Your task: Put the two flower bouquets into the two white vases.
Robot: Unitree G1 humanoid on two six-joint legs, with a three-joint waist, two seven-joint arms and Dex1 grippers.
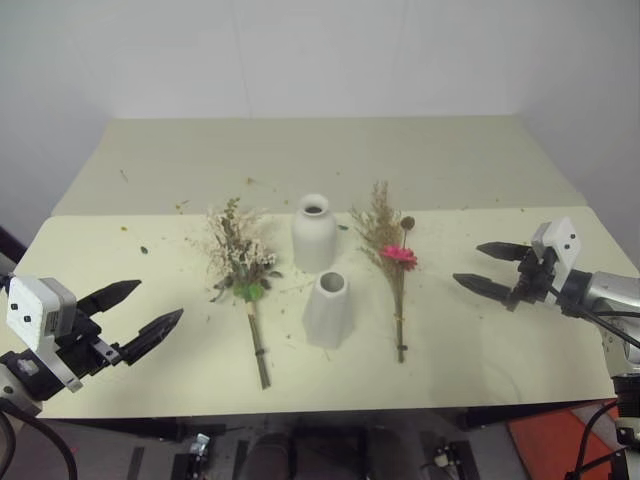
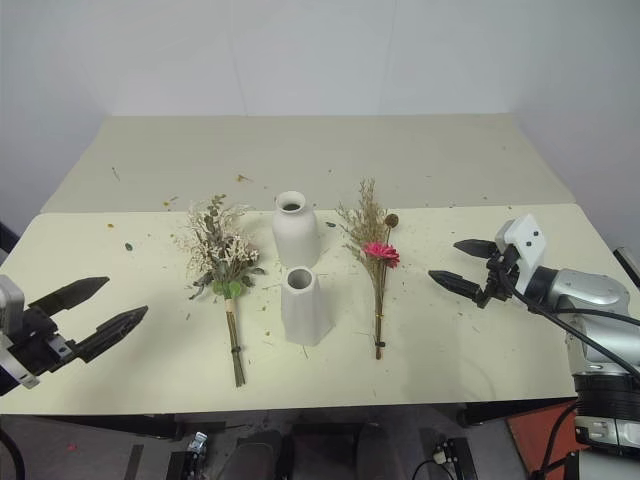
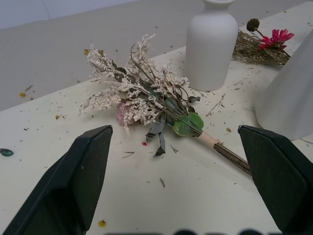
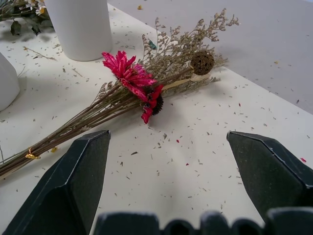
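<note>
Two white vases stand upright mid-table: a rounded bottle vase (image 1: 314, 233) behind and a tapered cone vase (image 1: 328, 309) in front. Left of them lies the fuller bouquet (image 1: 241, 268) with pale flowers, green leaves and its stem toward the front edge. To their right lies the slim tan-grass bouquet (image 1: 394, 262) with one bright pink flower. My left gripper (image 1: 134, 315) hovers open near the front left corner, pointing at the fuller bouquet (image 3: 146, 95). Over the right side my right gripper (image 1: 488, 267) is open, aimed at the slim bouquet (image 4: 132, 81). Neither holds anything.
The cream table (image 1: 480, 350) is strewn with dried plant crumbs. A second table surface (image 1: 330, 150) continues behind, up to a white wall. An orange-red object (image 1: 555, 440) lies on the floor at the front right.
</note>
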